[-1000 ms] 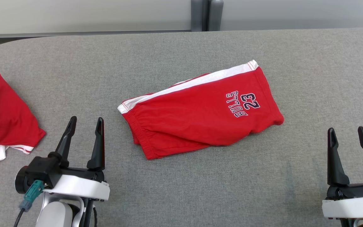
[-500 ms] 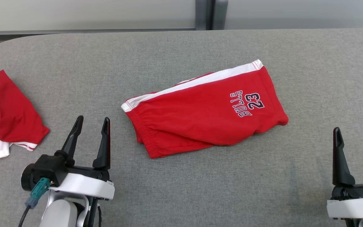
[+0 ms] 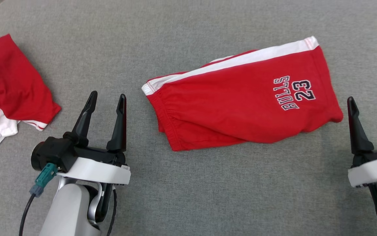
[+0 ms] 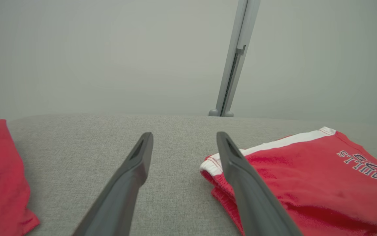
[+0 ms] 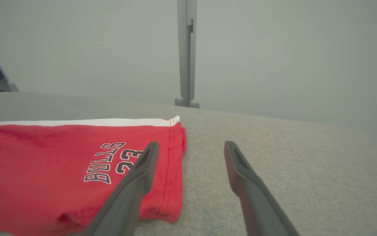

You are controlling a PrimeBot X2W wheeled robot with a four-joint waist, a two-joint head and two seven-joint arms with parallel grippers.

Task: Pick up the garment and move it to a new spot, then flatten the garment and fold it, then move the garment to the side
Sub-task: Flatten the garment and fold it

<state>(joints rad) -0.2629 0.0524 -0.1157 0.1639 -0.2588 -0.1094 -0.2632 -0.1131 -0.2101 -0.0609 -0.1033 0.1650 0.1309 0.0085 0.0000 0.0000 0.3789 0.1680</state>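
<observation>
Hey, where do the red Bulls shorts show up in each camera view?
Head view: red shorts at centre-right, lying on the grey surface.
Left wrist view: shorts at the lower right.
Right wrist view: shorts at the lower left.
Shared landmark: the BULLS 23 print on the shorts.

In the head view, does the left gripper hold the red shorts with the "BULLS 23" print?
No, the left gripper stands open and empty beside the waistband end of the red shorts, with bare grey surface between them.
</observation>
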